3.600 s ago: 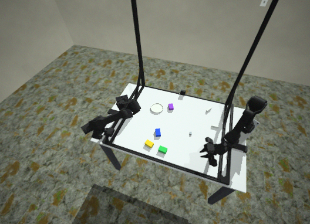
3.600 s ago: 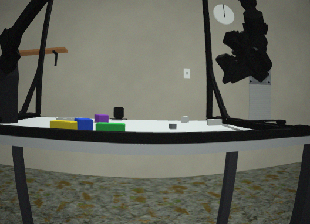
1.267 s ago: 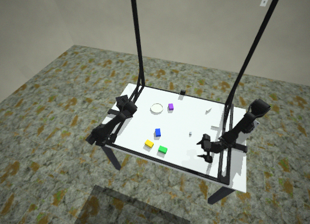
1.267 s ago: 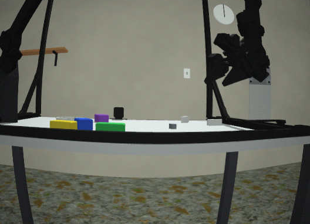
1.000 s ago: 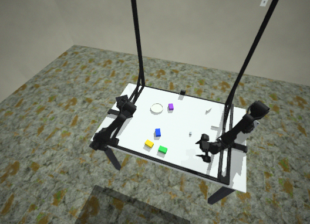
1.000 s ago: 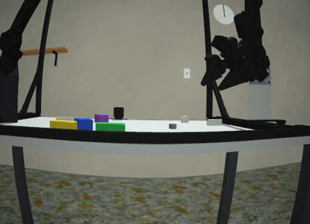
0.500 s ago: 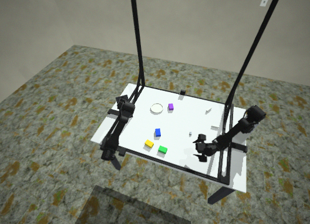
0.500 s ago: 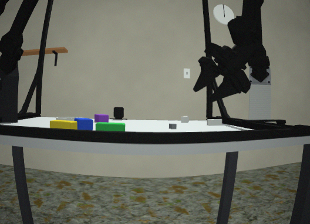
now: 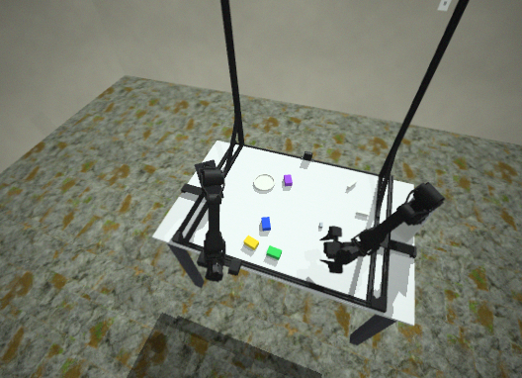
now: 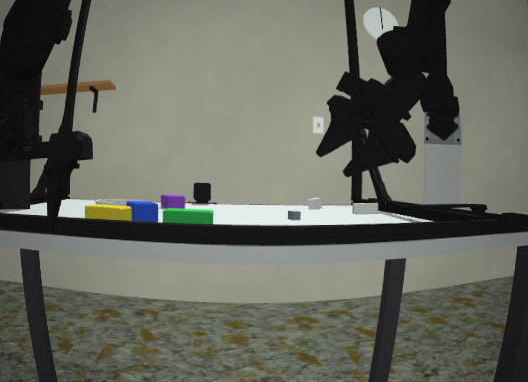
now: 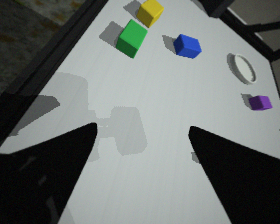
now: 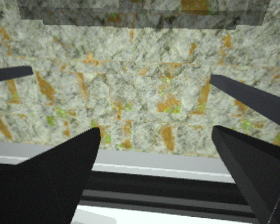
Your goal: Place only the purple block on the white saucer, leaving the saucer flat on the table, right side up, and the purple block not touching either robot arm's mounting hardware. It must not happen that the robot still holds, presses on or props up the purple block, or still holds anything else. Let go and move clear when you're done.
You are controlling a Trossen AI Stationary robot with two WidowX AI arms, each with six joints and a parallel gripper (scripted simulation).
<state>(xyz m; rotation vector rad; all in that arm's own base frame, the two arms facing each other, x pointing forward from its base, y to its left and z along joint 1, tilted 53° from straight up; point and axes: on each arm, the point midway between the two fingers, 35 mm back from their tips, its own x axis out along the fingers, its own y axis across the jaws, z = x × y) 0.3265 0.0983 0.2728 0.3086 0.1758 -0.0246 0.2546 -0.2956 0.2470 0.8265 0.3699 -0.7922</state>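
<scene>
The purple block (image 9: 288, 180) lies on the white table top, just beside the white saucer (image 9: 264, 182) and apart from it. The saucer lies flat and empty. Both show in the left wrist view, the block (image 11: 260, 102) below the saucer (image 11: 242, 67). In the exterior view the purple block (image 10: 173, 201) sits behind the other blocks. My left gripper (image 9: 332, 253) is open and empty, hovering above the table's near part, far from the purple block; its fingers frame bare table. My right gripper (image 9: 214, 273) is open and empty, hanging over the table's front edge, its fingers facing the floor.
A blue block (image 9: 266, 223), a yellow block (image 9: 251, 241) and a green block (image 9: 274, 252) lie near the front edge. Small grey pieces (image 9: 320, 225) (image 9: 351, 186) lie nearer the right arm's side. Black frame posts (image 9: 232, 85) rise at both ends of the table.
</scene>
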